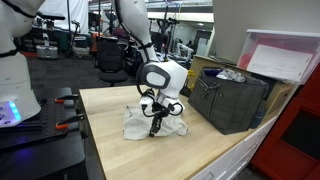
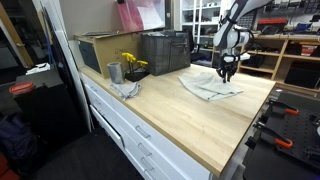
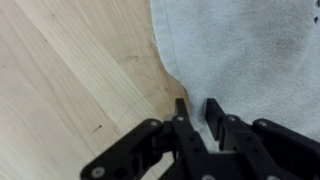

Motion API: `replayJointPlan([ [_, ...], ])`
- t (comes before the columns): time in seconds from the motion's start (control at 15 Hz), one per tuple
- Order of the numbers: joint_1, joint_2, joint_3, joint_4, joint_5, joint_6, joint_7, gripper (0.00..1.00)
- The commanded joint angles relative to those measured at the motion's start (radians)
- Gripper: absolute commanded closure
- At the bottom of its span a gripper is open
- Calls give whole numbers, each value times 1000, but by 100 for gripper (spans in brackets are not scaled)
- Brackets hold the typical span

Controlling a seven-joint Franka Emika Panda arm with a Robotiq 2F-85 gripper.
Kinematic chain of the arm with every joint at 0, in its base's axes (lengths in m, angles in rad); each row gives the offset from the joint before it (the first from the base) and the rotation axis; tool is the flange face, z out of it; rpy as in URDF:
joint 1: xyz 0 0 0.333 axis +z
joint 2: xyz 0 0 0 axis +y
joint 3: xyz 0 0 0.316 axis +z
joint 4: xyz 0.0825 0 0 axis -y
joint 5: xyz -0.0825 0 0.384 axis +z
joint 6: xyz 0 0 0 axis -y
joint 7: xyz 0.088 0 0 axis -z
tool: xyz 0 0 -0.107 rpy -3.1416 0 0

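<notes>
the white cloth lies spread and a little rumpled on the wooden desk, near the middle of the top, so its edges are free to reach from above. in an exterior view the same cloth sits well apart from the dark fabric tote at the back, and from the metal cup and the yellow items with a second crumpled cloth beside them, which leaves room for the arm to work

the gripper points straight down over the near part of the cloth. in the wrist view the gripper hangs right at the cloth's curved edge, where it meets bare desk. its jaws stand only slightly parted, with a narrow gap between the fingertips. no fold of fabric shows pinched in that gap, so it looks to hold nothing. whether the tips touch the cloth, i cannot tell
</notes>
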Motion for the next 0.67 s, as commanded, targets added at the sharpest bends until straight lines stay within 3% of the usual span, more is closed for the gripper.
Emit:
replayJointPlan([
  [0.0,18,-39,-9,-22,-17,-33,29,100],
  [0.33,50,-53,-4,-39,-8,-56,71,99],
  [0.6,170,-123,-27,-121,-26,-34,259,99],
])
